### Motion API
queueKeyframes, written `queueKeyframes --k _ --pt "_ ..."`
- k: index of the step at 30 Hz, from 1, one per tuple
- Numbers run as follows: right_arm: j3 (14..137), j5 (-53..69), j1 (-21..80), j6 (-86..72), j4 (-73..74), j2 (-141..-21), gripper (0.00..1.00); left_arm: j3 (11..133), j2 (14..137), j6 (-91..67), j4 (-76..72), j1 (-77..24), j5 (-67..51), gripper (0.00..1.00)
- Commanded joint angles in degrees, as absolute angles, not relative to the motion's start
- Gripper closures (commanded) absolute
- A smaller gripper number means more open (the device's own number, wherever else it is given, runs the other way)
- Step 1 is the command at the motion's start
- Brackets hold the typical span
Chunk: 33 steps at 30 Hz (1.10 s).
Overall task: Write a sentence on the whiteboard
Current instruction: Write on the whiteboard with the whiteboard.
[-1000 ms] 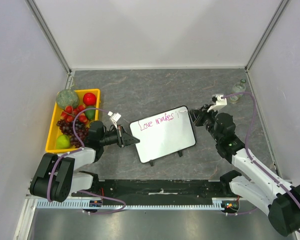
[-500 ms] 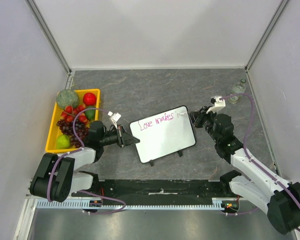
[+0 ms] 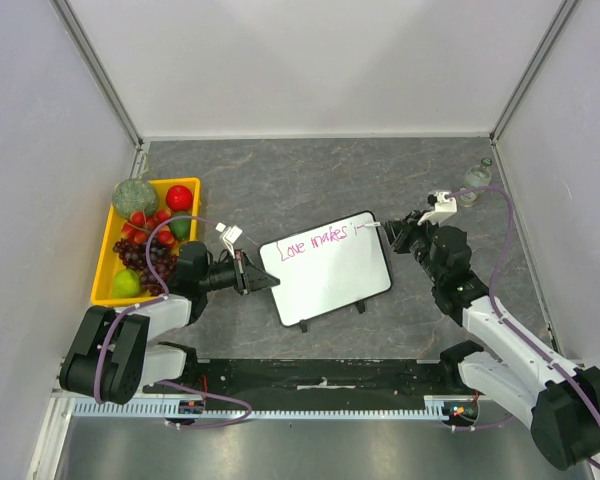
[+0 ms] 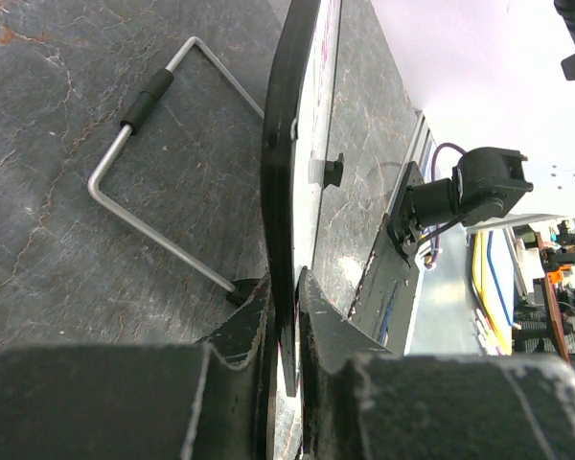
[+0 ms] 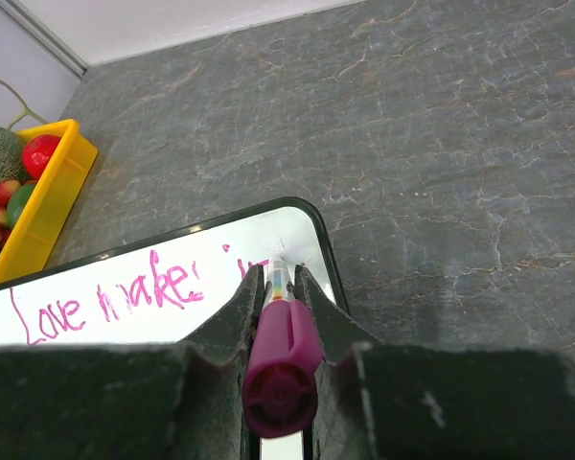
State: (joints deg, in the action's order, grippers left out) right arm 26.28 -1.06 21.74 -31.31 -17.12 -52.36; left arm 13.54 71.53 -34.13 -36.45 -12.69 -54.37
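Item: whiteboard – white face, thin black frame, rounded corners. It sits near the middle of the grey stone-look surface, turned at an angle, with small black feet along its near edge.

Item: sentence – pink-magenta handwriting along the board's far edge. It reads "Love makes i", followed by a short unfinished stroke. Only this one line shows.

Item: left tool. Its fingers are pinched narrow on the board's left frame edge. The left wrist view shows the frame edge-on between the fingers, with a bent wire stand behind it.

Item: right tool, at the board's far right corner. It is clamped around a magenta marker, whose tip is at the white face just after the last stroke. No brand can be read on the barrel.

Item: yellow tray at the left, holding fruit.

Item: small clear bottle at the far right. Its label is too small to read.
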Motion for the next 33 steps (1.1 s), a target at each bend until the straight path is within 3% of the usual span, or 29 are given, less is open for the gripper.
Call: queueKeyframes --k 1,33 --pt "27.33 -0.97 21.09 -30.58 -16.26 -52.12 1.00 14.50 71.81 -32.52 -37.27 -12.74 -53.88 0.98" --pt "25.84 2.63 21.09 -32.17 -19.16 -52.74 1.00 14.41 71.46 -32.52 -37.18 -12.74 -53.96 0.98"
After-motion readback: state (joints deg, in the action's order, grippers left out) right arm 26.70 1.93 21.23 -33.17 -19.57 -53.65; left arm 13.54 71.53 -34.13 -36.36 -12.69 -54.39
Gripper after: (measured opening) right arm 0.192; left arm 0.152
